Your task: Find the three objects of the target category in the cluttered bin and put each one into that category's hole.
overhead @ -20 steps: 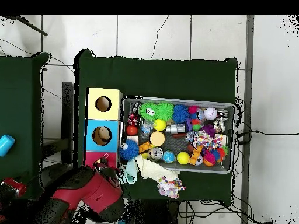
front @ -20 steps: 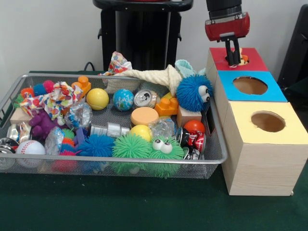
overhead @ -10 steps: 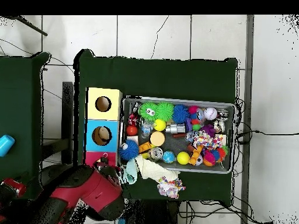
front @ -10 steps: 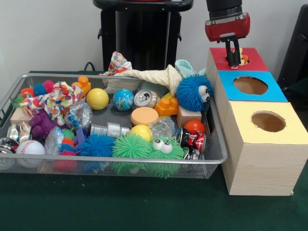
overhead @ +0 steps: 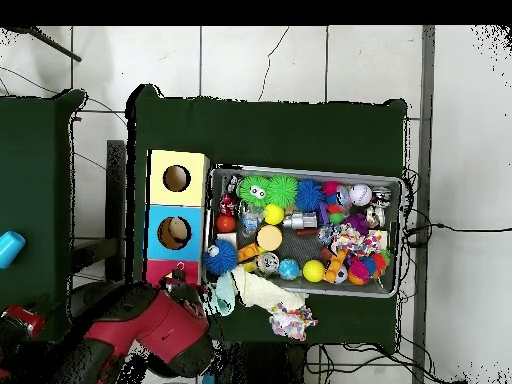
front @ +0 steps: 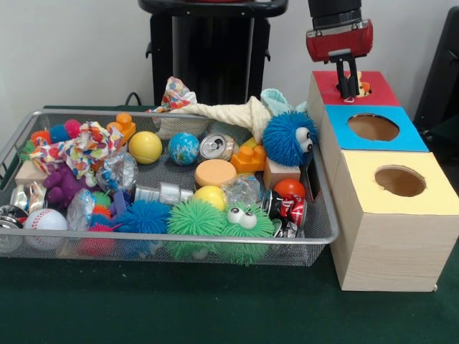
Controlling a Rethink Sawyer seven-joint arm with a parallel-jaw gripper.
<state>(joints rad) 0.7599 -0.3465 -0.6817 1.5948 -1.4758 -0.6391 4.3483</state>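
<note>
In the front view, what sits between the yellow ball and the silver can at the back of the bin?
The globe-patterned ball lies between yellow ball and silver can, clearest in front view.

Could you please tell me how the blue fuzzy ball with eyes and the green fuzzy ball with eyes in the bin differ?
The blue fuzzy ball is blue; the green fuzzy ball is green. The blue one sits at the bin's back corner beside the red-topped box, against the cream cloth; the green one lies at the front rim. The blue one's eyes face sideways toward the boxes; the green one's face the camera. Both are spiky with googly eyes.
</note>
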